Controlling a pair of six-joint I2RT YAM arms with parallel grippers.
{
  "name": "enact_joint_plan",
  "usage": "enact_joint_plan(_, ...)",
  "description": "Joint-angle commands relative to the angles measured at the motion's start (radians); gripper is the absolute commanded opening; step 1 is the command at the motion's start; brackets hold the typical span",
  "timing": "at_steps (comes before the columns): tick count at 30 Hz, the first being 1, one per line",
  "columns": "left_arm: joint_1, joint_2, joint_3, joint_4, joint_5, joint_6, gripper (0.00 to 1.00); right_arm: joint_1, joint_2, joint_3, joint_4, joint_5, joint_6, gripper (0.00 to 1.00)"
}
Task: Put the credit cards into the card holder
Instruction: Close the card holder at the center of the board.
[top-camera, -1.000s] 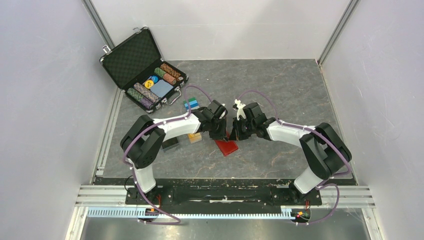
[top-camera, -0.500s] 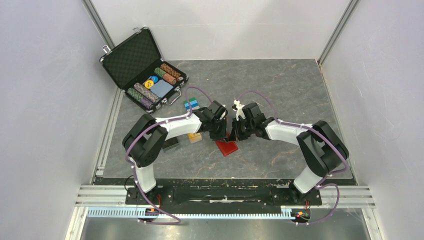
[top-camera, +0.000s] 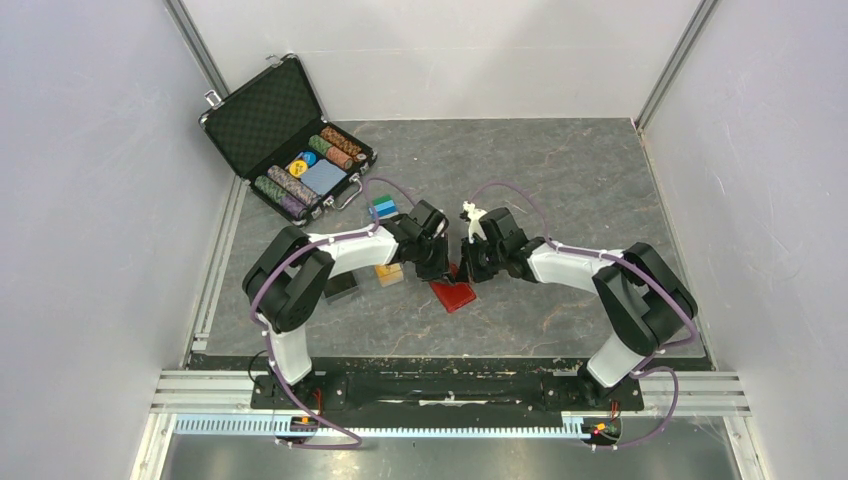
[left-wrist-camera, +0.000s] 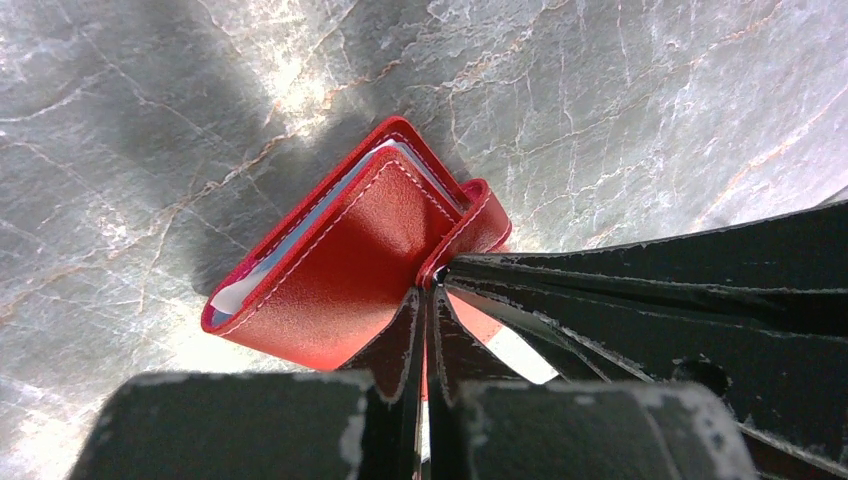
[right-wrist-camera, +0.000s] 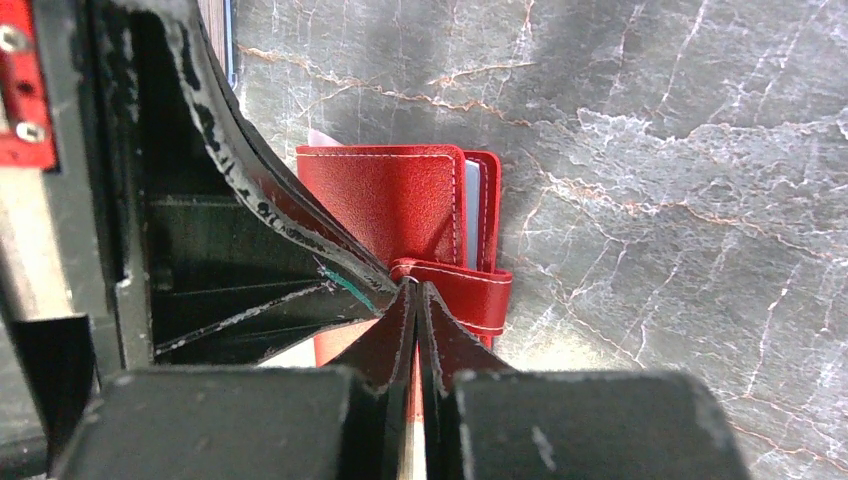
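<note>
– Left gripper: jaws pressed together, a thin red sliver between them. Looks pinched on the strap of the card holder. Right gripper: same, shut at that strap from the other side, tips almost meeting the left's.

– Card holder position?

– Centre of the top view, just below both grippers, body resting on the table. Folded over. Pale card edge shows inside the fold.

– Change over the last second?

– Small. Both wrists sank slightly, left one also a touch sideways. Holder's body stayed where it lay. Jaws never opened.

– Meaning?

– My read: they are working the strap, tugging or seating the snap; cannot tell which. No card went in during that second.

– Cards remaining?

– Orange cards lie under the left forearm, left of the holder. If those count, the holder has to be open again before the job is finished.
</note>
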Motion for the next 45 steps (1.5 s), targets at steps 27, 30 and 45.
enact_joint_plan(27, 0.04, -0.041, 0.013, -0.034, 0.025, 0.014, 0.02, -0.088, -0.041, 0.06, -0.032, -0.189, 0.051, 0.0)
enact_joint_plan(30, 0.039, -0.045, 0.019, -0.057, 0.024, 0.018, 0.02, -0.087, -0.037, 0.058, -0.03, -0.191, 0.051, 0.0)
enact_joint_plan(45, 0.038, -0.078, 0.057, -0.057, 0.036, 0.023, 0.02, -0.089, -0.022, 0.087, -0.018, -0.195, 0.043, 0.0)
